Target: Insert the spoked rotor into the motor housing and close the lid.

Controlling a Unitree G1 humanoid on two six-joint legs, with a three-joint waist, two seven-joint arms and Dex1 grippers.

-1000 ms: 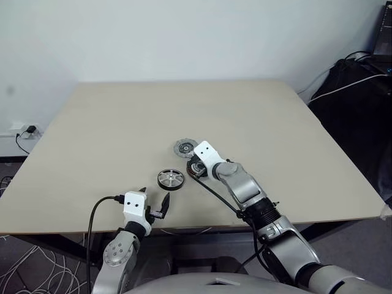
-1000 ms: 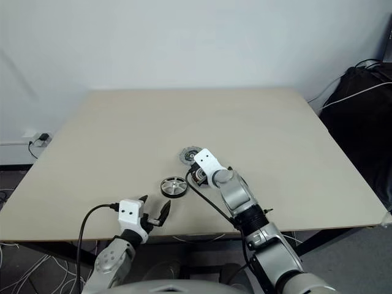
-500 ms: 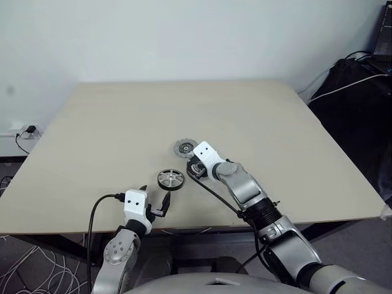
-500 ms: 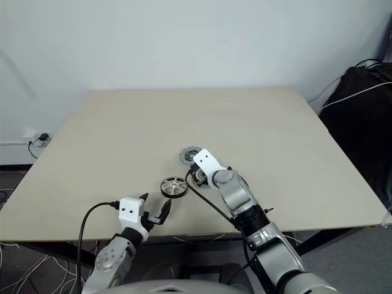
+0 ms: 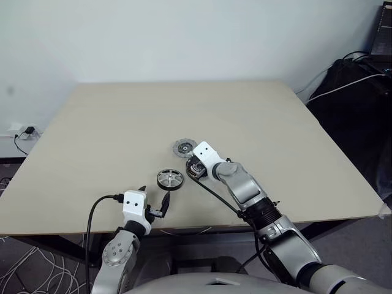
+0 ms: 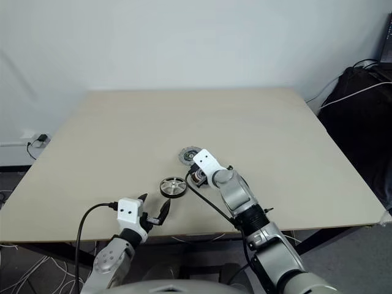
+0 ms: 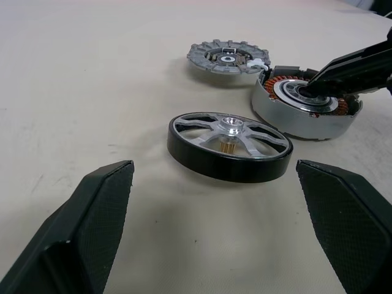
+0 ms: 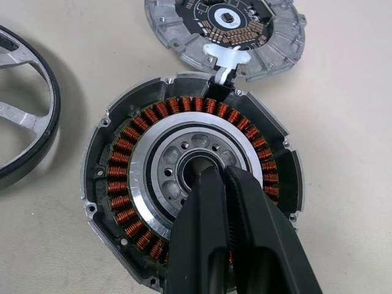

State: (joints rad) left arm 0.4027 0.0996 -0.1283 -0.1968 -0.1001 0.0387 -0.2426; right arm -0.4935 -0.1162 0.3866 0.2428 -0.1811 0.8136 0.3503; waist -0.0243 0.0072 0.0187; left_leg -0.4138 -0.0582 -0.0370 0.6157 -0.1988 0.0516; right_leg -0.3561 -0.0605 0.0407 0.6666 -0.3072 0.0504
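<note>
Altogether one rotor [image 7: 229, 146], one housing [image 8: 190, 184], one lid [image 8: 226, 27]

In the right wrist view, the near part of the motor housing [image 8: 190, 190] is covered by the right gripper [image 8: 215, 177], whose closed fingers are cut off below by the picture's edge; the central bore is partly hidden behind their tips. Beside the motor housing, the spoked rotor [image 8: 21, 116] is cut by the edge, so only an arc of rim and parts of spokes are seen. Beyond the motor housing, the lid [image 8: 226, 30] is cropped along its far rim. In the left eye view, the motor housing is largely hidden by the right gripper's white body, and the lid's [image 5: 183, 147] markings are too small to be read.
</note>
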